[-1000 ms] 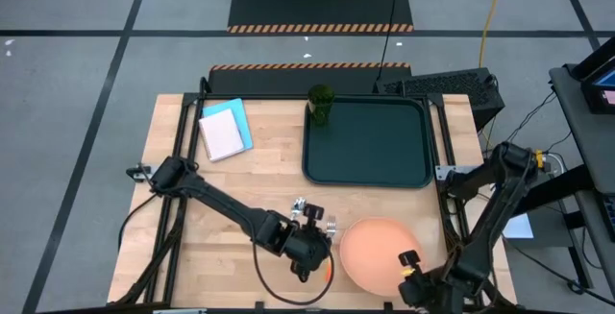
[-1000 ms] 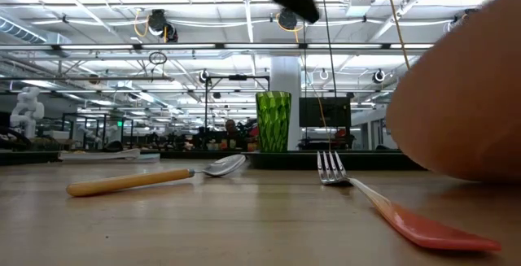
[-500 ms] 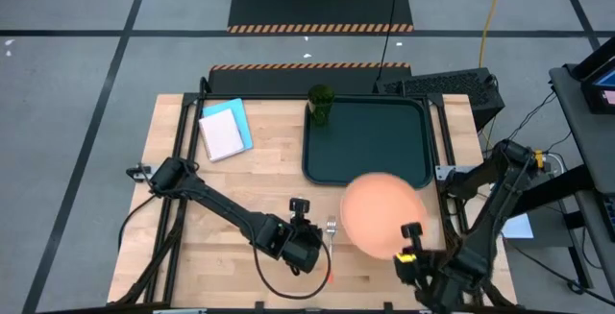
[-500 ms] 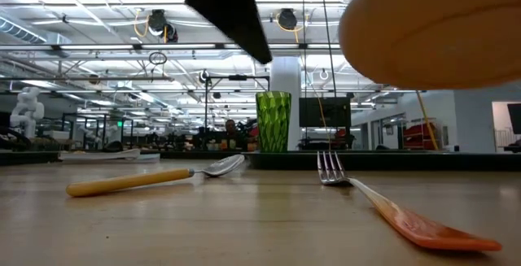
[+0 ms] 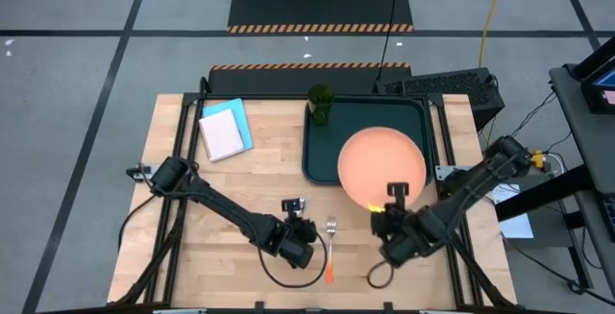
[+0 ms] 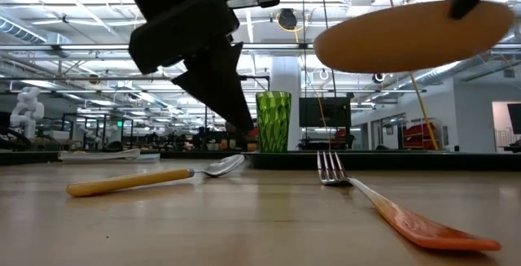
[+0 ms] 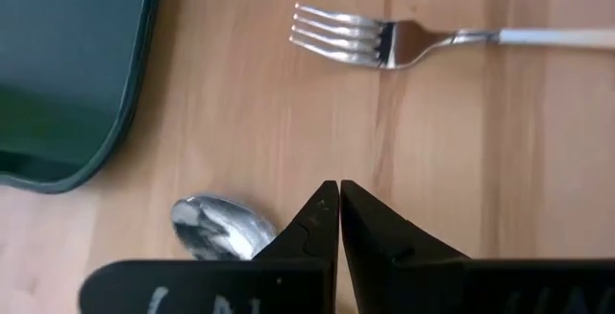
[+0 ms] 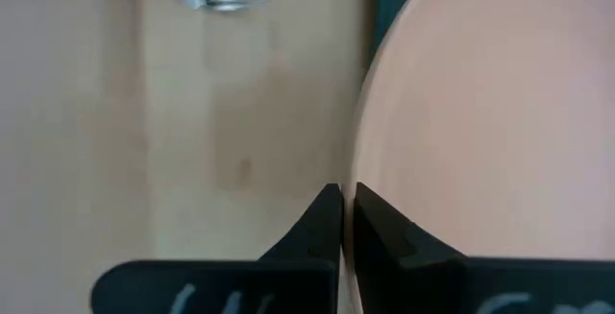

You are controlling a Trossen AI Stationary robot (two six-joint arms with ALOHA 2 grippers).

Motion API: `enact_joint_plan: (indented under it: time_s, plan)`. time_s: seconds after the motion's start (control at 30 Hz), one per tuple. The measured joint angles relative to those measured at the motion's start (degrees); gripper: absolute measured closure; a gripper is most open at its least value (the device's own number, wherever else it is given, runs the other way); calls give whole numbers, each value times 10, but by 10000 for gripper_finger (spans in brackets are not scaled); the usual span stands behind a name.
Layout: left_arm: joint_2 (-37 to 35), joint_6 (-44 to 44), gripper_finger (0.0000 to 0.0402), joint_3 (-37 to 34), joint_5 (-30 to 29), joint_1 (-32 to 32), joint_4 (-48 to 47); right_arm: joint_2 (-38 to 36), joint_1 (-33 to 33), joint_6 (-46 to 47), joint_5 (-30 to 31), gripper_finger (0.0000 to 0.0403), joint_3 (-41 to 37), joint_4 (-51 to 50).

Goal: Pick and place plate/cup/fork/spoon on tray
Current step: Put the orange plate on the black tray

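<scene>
Step in hand: plate (image 5: 381, 166) carried above tray (image 5: 321, 163), its rim pinched in my right gripper (image 5: 388, 206). Left gripper (image 7: 338, 202) pressed together, spoon (image 7: 219, 229) beside it. Next, I judge: lower, release.

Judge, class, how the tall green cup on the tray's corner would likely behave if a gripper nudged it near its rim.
The cup stands upright and looks taller than it is wide, so a high nudge would probably tip it rather than slide it. It sits by the tray rim, which might catch its base. Its faceted, glossy wall suggests hard plastic, likely light and somewhat slippery.
</scene>
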Motion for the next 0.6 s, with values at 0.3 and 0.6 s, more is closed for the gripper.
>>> enact_joint_plan:
  time_s: [0.3, 0.6]
  plan:
    - [0, -9, 382, -3, 0, -2, 74, 0, -96, -63, 69, 403, -25, 29]
    - [0, -14, 382, -3, 0, -15, 112, 0, -177, -157, 69, 403, -119, 113]
